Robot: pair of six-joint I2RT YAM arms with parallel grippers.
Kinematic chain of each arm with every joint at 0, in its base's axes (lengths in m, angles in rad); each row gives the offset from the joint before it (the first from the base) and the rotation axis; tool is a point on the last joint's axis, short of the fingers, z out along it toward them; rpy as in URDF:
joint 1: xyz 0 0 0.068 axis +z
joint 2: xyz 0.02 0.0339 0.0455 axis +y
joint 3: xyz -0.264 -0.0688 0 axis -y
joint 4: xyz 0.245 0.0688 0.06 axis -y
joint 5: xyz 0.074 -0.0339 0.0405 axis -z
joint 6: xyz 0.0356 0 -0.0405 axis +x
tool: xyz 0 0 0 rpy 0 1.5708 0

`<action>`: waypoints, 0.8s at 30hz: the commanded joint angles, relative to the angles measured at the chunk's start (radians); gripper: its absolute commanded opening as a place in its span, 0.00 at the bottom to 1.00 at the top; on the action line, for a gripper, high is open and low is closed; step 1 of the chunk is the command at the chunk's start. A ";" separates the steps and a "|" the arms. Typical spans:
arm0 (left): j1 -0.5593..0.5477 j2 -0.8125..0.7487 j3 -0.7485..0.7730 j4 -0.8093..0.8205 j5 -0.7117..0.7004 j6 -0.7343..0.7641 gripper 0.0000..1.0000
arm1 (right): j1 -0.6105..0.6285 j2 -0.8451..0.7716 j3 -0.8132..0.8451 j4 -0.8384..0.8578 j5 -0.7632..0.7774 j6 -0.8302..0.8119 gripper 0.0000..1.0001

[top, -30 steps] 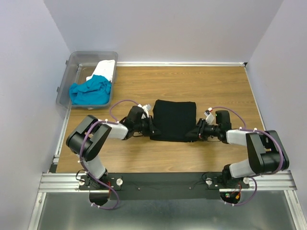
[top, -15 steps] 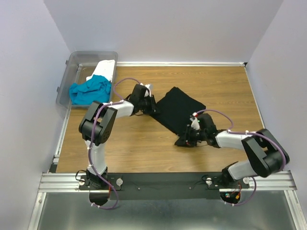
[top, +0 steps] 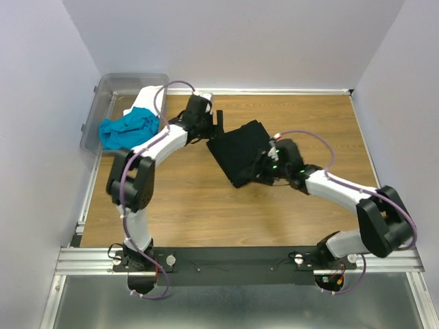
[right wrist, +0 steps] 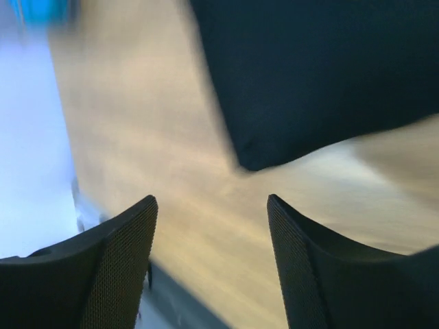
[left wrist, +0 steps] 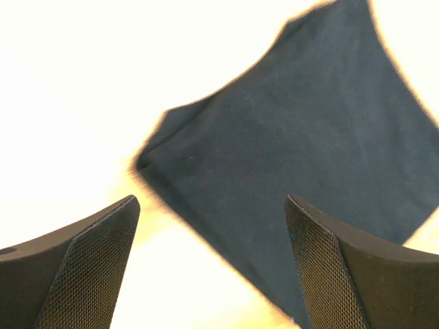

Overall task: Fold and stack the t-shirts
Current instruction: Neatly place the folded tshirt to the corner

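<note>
The black t-shirt (top: pixel 238 151) lies folded on the wooden table (top: pixel 309 123), turned like a diamond. My left gripper (top: pixel 218 127) stands open just off its upper left edge; in the left wrist view the black t-shirt (left wrist: pixel 309 130) lies flat beyond the wide-apart fingers of the left gripper (left wrist: pixel 212 264), which hold nothing. My right gripper (top: pixel 261 168) is open by the shirt's right side, and the right wrist view shows a corner of the black t-shirt (right wrist: pixel 322 75) ahead of the empty right gripper (right wrist: pixel 212 257). The turquoise t-shirt (top: pixel 130 130) and white t-shirt (top: pixel 151 100) lie bunched in the bin.
A clear plastic bin (top: pixel 103 103) sits at the table's back left corner against the wall. Walls close in the table at left, back and right. The metal rail (top: pixel 233 259) with both arm bases runs along the near edge.
Both grippers have opened and let go of the black t-shirt. The shirt has been swung and shifted back-left into a diamond. Left arm has reached further back; right arm has moved left and back.
</note>
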 commanded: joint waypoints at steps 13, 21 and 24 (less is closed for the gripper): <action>0.004 -0.795 -0.549 0.003 -0.198 0.016 0.95 | -0.432 0.035 0.002 -0.137 0.048 -0.008 0.89; 0.004 -0.941 -0.742 0.039 -0.179 -0.022 0.95 | -0.430 0.116 -0.049 0.047 0.047 0.185 0.88; 0.004 -0.964 -0.791 0.073 -0.193 -0.028 0.94 | -0.429 0.142 -0.096 0.153 0.038 0.260 0.84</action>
